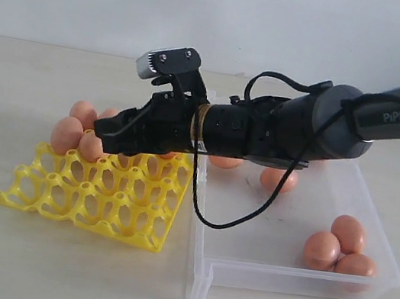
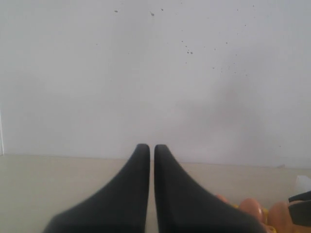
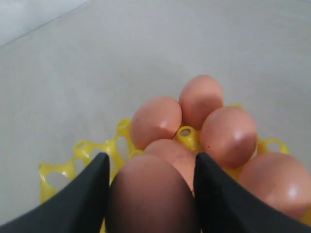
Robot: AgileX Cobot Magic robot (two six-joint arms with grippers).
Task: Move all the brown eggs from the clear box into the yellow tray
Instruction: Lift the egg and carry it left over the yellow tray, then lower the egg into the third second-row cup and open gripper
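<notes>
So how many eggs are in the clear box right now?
5 eggs show in the box: three bunched in its near right corner, and two peeking out under the arm farther back. The arm may hide more.

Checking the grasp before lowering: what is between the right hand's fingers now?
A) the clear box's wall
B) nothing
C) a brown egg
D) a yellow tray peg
C: the right wrist view shows a brown egg gripped between the fingers of the right hand, over the yellow tray.
</notes>
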